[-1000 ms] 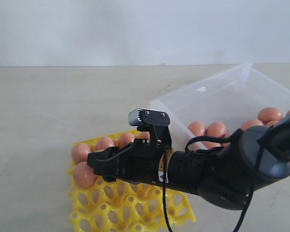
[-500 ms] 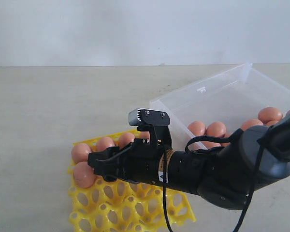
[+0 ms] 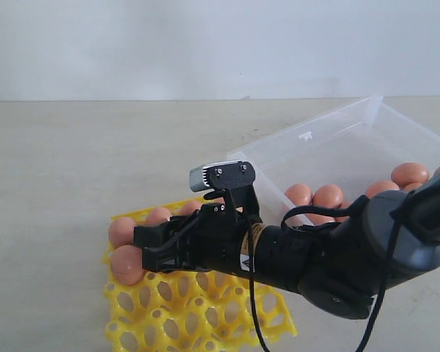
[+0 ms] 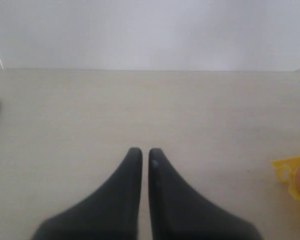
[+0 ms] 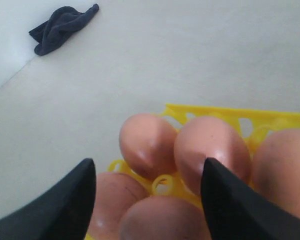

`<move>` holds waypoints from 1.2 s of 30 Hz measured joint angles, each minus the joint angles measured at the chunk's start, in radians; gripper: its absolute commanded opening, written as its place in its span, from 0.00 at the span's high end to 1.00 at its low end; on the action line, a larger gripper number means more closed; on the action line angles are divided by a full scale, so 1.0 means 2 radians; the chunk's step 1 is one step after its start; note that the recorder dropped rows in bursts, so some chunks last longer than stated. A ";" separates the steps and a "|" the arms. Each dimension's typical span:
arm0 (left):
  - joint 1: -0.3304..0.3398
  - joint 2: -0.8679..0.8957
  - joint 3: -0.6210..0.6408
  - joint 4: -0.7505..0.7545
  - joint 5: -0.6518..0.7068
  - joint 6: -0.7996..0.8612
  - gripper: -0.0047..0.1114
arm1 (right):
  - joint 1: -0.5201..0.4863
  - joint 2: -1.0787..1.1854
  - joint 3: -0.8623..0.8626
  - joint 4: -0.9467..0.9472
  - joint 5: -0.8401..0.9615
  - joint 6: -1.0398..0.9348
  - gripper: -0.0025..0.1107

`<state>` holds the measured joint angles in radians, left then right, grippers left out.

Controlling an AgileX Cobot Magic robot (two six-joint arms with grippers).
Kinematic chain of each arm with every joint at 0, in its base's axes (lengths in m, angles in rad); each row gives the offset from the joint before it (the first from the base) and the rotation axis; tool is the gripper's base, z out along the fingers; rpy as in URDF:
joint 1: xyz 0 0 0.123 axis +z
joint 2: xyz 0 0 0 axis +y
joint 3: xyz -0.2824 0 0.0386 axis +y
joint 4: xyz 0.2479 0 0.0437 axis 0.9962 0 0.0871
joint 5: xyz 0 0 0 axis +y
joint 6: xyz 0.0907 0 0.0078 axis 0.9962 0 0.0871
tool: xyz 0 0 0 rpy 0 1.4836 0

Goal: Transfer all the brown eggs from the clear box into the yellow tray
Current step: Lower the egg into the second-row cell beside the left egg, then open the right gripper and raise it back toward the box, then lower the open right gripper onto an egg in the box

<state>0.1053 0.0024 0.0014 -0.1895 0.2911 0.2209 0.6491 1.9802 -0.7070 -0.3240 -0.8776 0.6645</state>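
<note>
Eggs (image 3: 125,264): plain reddish-brown. Tray (image 3: 205,323), lower left: bright yellow, open lattice. Box (image 3: 337,147), right: colourless, transparent. Right claw (image 3: 141,248) and left claw (image 4: 141,152): black. Counter (image 3: 73,161): pale beige, unpatterned. Cloth (image 5: 62,27), upper left: dark navy.

Glossy plastic — the yellow tray (image 3: 169,315).
</note>
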 measured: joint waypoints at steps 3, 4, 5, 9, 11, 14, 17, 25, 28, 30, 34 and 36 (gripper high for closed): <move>0.000 0.000 0.000 0.000 0.000 0.000 0.92 | 0.000 0.000 0.000 0.023 -0.001 -0.024 0.50; 0.000 0.000 0.000 0.000 0.000 0.000 0.92 | 0.000 0.000 0.000 0.026 -0.001 -0.030 0.50; 0.000 0.000 0.000 0.000 0.000 0.000 0.92 | 0.000 0.000 0.000 0.030 -0.001 -0.035 0.50; 0.000 0.000 0.000 0.000 0.000 0.000 0.92 | 0.000 0.000 0.000 0.034 -0.005 -0.042 0.50; 0.000 0.000 0.000 0.000 0.000 0.000 0.92 | 0.000 0.000 0.000 0.035 -0.018 -0.052 0.50; 0.000 0.000 0.000 0.000 0.000 0.000 0.92 | 0.000 -0.007 0.000 0.040 -0.055 -0.086 0.51; 0.000 0.000 0.000 0.000 0.000 0.000 0.92 | 0.001 -0.046 0.000 0.097 -0.059 -0.134 0.61; 0.000 0.000 0.000 0.000 0.000 0.000 0.92 | -0.142 -0.188 -0.104 0.471 0.439 -0.557 0.81; 0.000 0.000 0.000 0.000 0.000 0.000 0.92 | -0.254 -0.170 -0.193 0.447 0.631 -0.593 0.81; 0.000 0.000 0.000 0.000 0.000 0.000 0.92 | -0.318 -0.127 -0.259 0.372 0.749 -0.561 0.75; 0.000 0.000 0.000 0.000 0.000 0.000 0.92 | -0.346 -0.048 -0.349 0.241 0.899 -0.553 0.41; 0.000 0.000 0.000 0.000 0.000 0.000 0.92 | -0.346 -0.046 -0.359 0.230 0.880 -0.579 0.43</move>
<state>0.1053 0.0024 0.0014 -0.1895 0.2911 0.2209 -0.0428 1.8890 -1.4255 0.1360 0.8825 -0.4942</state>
